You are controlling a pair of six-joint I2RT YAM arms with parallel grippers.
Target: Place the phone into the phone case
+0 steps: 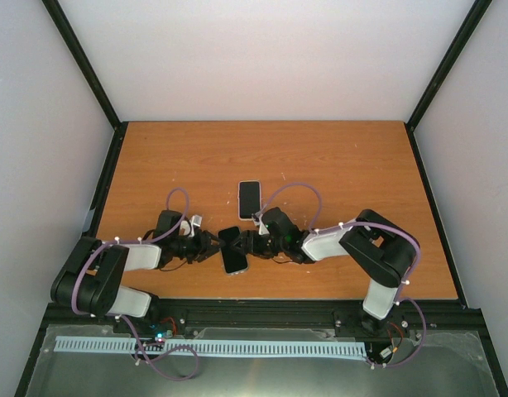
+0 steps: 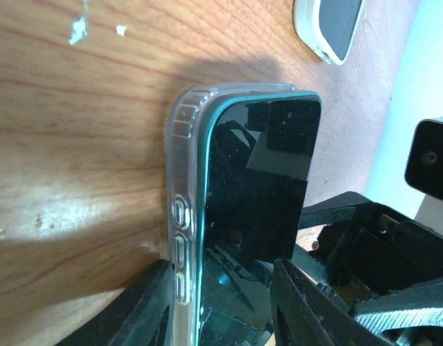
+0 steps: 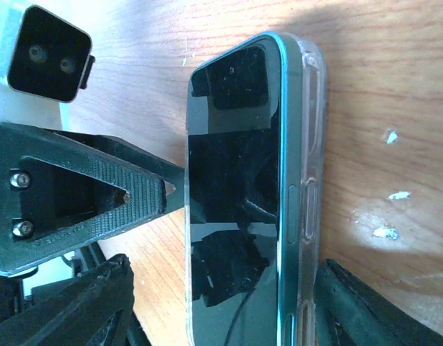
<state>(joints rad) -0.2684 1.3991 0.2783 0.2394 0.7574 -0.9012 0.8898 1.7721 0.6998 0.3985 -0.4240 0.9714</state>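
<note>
Phone (image 1: 233, 252), seemingly half-seated in the clear case (image 2: 180, 216), is found on the surface (image 1: 361, 165) between both arms, long axis near-to-far; it is straddled loosely by the left fingers (image 2: 146, 310) and by the right fingers (image 3: 366, 310).

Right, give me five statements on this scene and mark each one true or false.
1. The phone sits between the left gripper and the right gripper. True.
2. The phone case runs along one long edge of the phone. True.
3. Nothing else lies on the table. False: a white-rimmed device lies flat farther back.
4. The phone's screen is lit. False: it is dark.
5. The left gripper hangs well clear of the phone. False: its fingers straddle the phone and phone case.
</note>
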